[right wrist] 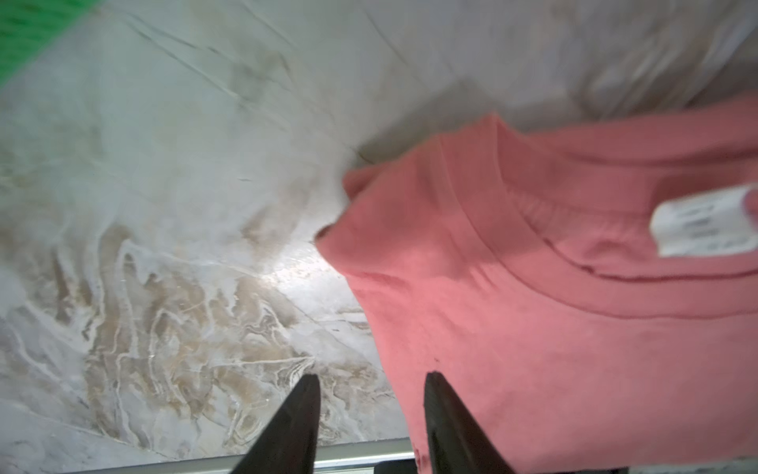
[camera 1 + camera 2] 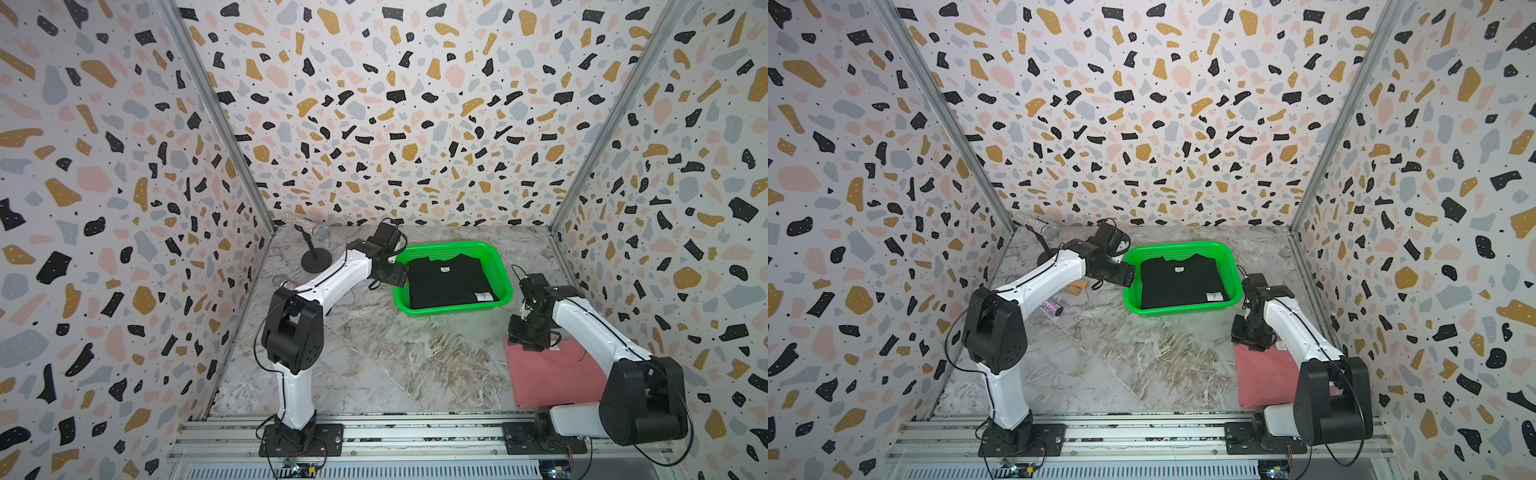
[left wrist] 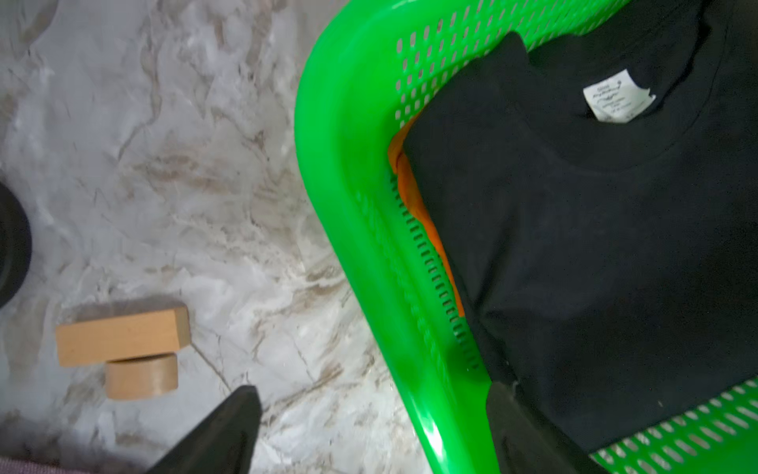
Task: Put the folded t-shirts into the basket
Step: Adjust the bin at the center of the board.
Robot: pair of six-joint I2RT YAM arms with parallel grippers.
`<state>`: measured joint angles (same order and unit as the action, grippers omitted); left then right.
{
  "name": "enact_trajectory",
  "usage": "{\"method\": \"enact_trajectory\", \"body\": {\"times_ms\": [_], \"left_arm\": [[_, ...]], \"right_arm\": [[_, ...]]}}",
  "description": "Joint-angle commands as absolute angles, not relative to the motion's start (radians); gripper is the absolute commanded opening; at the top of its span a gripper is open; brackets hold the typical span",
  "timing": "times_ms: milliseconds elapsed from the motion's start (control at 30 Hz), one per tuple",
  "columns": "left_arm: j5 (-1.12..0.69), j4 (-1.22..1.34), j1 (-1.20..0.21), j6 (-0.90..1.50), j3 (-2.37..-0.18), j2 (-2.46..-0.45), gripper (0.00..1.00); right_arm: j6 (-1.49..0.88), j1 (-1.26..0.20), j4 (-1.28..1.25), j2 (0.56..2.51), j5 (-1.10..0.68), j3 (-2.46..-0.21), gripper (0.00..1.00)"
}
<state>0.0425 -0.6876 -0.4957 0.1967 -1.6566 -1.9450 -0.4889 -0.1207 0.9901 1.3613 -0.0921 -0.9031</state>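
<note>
I'm seeing the left claw [image 3: 373,388] hanging released. Its fingers are spread wide and straddling the wall of the green basket [image 2: 453,311] on the left arm's side: one is hovering over the marbled tabletop [image 2: 395,353], the other is sitting inside, right at the black shirt [image 2: 446,282]. That black shirt is lying flat in the basket on top of the orange shirt [image 3: 414,197], which is peeking out as a strip along the wall.

The pink shirt [image 2: 548,374] is lying on the tabletop, well apart from the basket, by the right arm. The right claw [image 1: 371,376] is sitting low at its collar end, fingers parted and not clenched on anything. Bare tabletop is showing between the tips, and one finger is overlapping the cloth's edge.

Two wooden blocks [image 3: 123,336] are resting outside the basket, touching each other.
</note>
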Motion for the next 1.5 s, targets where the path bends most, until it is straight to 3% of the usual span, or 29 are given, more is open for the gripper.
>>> {"method": "enact_trajectory", "body": {"times_ms": [0, 433, 533, 700, 867, 967, 1133, 1300, 1467], "left_arm": [[0.119, -0.635, -0.496, 0.234, -1.718, -2.019, 0.82], [0.378, -0.610, -0.489, 0.198, -1.961, -2.232, 0.40], [0.389, -0.630, -0.474, 0.189, -2.049, -2.294, 0.38], [0.325, -0.635, -0.439, 0.131, -2.193, -2.394, 0.25], [0.294, -0.697, -0.429, 0.084, -2.349, -2.479, 0.36], [0.278, -0.684, -0.423, 0.069, -2.354, -2.472, 0.57], [0.184, -0.701, -0.395, 0.107, -2.316, -2.374, 0.77], [0.098, -0.749, -0.360, 0.122, -2.284, -2.243, 0.82], [0.046, -0.750, -0.354, 0.084, -2.107, -2.054, 0.84]], "right_arm": [[-0.542, -0.122, 0.987, 1.356, -0.044, -0.865, 0.39], [-0.555, -0.123, 0.833, 1.476, -0.081, -0.790, 0.31], [-0.546, -0.123, 0.811, 1.495, -0.109, -0.787, 0.30], [-0.567, -0.141, 0.755, 1.528, -0.160, -0.787, 0.21], [-0.615, -0.231, 0.657, 1.576, -0.233, -0.786, 0.20], [-0.654, -0.298, 0.576, 1.614, -0.301, -0.798, 0.21], [-0.774, -0.419, 0.334, 1.670, -0.482, -0.839, 0.24], [-0.938, -0.517, 0.117, 1.703, -0.544, -0.877, 0.30], [-1.008, -0.586, 0.004, 1.707, -0.550, -0.932, 0.36]]}}
